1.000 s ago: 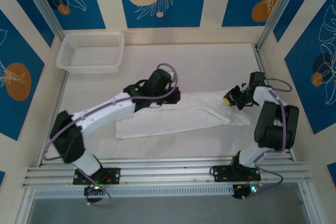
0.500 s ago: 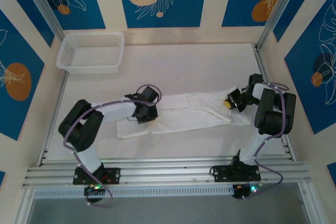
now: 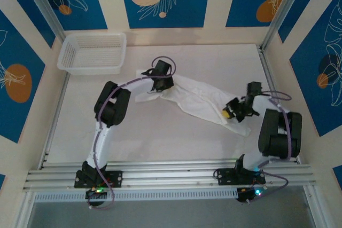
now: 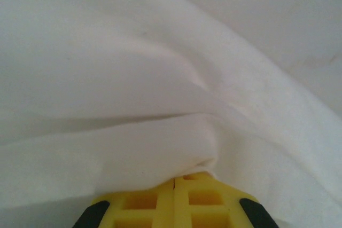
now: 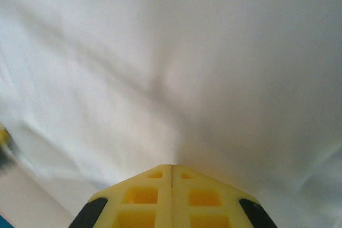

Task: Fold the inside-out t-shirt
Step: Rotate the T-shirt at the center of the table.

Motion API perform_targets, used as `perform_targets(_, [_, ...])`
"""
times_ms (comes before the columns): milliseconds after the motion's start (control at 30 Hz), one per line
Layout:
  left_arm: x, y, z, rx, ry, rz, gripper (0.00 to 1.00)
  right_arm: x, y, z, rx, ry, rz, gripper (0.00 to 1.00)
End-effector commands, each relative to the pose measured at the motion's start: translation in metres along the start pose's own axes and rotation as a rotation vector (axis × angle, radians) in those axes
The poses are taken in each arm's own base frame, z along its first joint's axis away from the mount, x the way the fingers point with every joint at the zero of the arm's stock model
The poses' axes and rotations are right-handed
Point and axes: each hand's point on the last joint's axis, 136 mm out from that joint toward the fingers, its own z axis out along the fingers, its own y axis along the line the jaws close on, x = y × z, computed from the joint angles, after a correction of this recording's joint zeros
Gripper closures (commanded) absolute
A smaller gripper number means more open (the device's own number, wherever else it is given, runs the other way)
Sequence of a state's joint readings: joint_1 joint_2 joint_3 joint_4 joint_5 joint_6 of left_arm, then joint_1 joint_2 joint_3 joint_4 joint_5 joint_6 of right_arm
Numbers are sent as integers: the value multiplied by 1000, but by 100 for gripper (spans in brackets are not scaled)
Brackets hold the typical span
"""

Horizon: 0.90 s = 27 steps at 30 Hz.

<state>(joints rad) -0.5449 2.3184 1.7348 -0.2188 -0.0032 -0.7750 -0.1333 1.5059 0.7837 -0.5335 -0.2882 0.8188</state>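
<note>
**Both grippers clamped on the shirt, cloth strung diagonally across the counter**

Top view: the inside-out t-shirt (image 3: 199,97) is a long, bunched white band. It runs from the far middle of the counter (image 3: 160,132) down to the near right. It is not flat; there are folds and creases along the whole length.

Left gripper (image 3: 160,83) sits at the far-left end of the band. On the left wrist camera I see the yellow pads (image 4: 144,201) pressed together, with a pinch of white cloth gathered right at the tips. So it is closed on the shirt. Fabric fans out from the pinch in soft ridges.

Right gripper (image 3: 231,112) sits near the other end, close to the right side of the counter. On the right wrist camera its pads (image 5: 203,196) are also together, with shirt fabric stretched away from the tips. It is clamped on the shirt too. A short tail of cloth carries on past this gripper towards the near right and lies on the counter.

I can't tell from the top view how much of the middle span is lifted off the counter.

The white mesh basket (image 3: 91,70) is in the far-left corner, apart from the shirt.
</note>
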Motion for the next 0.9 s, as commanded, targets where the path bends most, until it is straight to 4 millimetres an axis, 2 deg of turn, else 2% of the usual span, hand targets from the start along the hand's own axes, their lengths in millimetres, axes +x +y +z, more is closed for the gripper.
perform_targets(0, [-10,-1,33,50,41,75,100,61,2,15,36,85,-15,100])
perform_targets(67, [-25,-14,38,99,17,90,100,97,-1,31,76,122,-59,100])
perform_targets(167, [-43,-32,35,176,-33,127,100,138,1,48,129,162,-167,100])
perform_targets(233, [-53,-38,27,206,-45,154,100,149,17,41,144,139,-287,100])
perform_targets(267, [-58,-39,19,207,-48,161,100,145,28,30,143,90,-331,100])
perform_targets(333, [-66,-34,0,188,-61,163,100,126,44,8,82,-3,-328,100])
perform_targets(367, [-69,-30,-12,174,-75,155,100,108,46,-3,31,-41,-266,100])
perform_targets(467, [-68,-22,-43,167,-99,107,100,41,24,-26,-63,-121,-9,100])
perform_targets(600, [-46,-27,-62,228,-70,60,100,-24,3,-47,-24,-233,77,100])
perform_targets(667, [-36,-30,-62,233,-45,61,100,-46,-2,-46,6,-255,93,100])
perform_targets(733, [-35,-33,-57,236,-40,60,100,-59,-3,-37,6,-238,104,100])
perform_targets(800, [-40,-31,-50,216,-45,50,100,-66,-2,-25,13,-211,102,100])
perform_targets(867, [-50,-19,-38,130,-56,46,100,-71,-7,-12,43,-182,109,100])
